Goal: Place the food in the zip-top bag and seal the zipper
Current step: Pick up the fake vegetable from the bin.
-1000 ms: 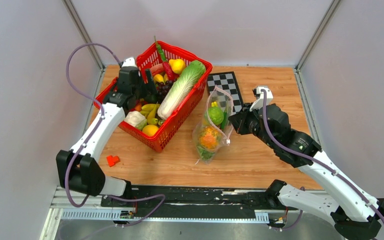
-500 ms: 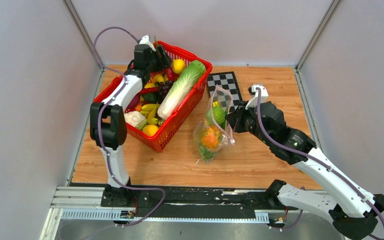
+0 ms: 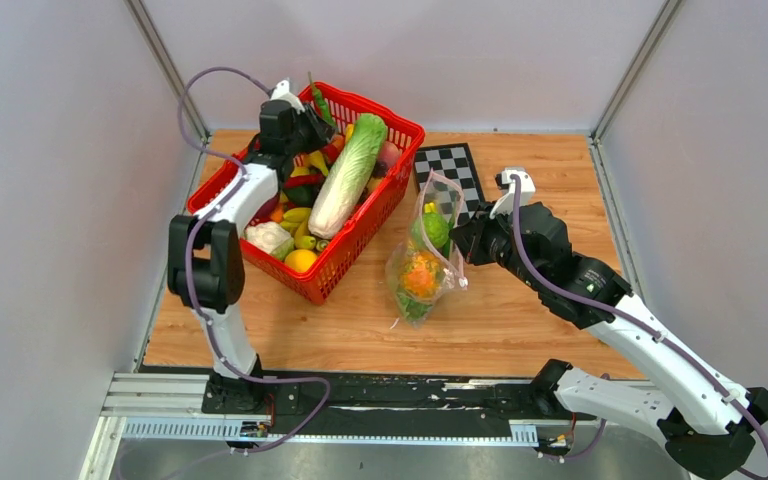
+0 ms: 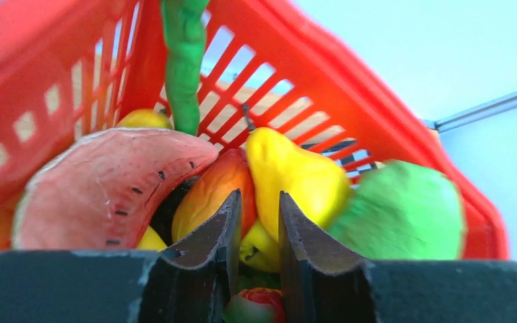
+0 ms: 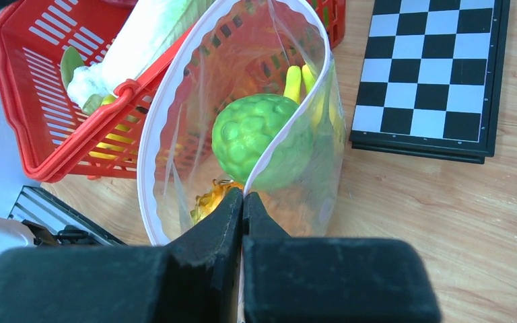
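Clamping the crinkly clear zip-top bag (image 5: 175, 114) at its rim, right gripper (image 5: 243, 196) is closed; left gripper (image 4: 259, 202) — jaws nearly together amid glossy food (image 4: 296, 175) in the red basket (image 4: 350, 74) — grip unclear.

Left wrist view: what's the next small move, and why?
Probably keep the left tool closed: something seems caught in the narrow gap between the jaws, while the right tool pinches the zip-top bag mouth open.

The wooden tabletop (image 3: 520, 330) carries a red basket (image 3: 352, 250) far left, a checkerboard (image 3: 453, 163) behind, and a bag (image 3: 422, 270) in the middle.
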`<state>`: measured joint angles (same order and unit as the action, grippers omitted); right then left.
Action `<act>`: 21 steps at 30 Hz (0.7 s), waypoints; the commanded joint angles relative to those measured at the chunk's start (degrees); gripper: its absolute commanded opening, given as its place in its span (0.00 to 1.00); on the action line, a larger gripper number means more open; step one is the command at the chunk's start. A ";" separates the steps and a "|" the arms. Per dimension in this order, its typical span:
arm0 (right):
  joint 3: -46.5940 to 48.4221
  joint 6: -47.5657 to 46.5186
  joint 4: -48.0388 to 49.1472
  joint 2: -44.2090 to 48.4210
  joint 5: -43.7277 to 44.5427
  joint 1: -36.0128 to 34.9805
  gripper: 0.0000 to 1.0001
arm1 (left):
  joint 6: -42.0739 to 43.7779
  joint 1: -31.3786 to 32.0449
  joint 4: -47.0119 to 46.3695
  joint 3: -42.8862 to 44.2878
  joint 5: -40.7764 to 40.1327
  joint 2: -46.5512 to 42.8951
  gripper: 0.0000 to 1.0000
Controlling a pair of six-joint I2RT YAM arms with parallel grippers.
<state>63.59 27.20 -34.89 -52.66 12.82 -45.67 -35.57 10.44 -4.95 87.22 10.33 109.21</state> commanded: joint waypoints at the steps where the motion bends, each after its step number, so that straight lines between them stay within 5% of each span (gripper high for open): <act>1: 1.63 -0.32 3.09 1.02 -0.88 0.25 0.00 | 5.63 -0.23 -2.00 -2.40 -3.15 -14.20 0.06; 14: 0.92 0.29 3.66 1.82 -1.11 0.09 0.00 | 16.48 1.81 1.69 -15.08 -10.88 -42.08 0.05; 21: 1.09 0.37 4.21 1.43 -1.39 0.16 0.00 | 10.43 8.97 -0.06 -10.10 4.33 -46.62 0.05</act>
<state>63.59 27.22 -34.85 -51.90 11.90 -45.67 -23.14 14.76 -2.57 72.75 5.08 63.72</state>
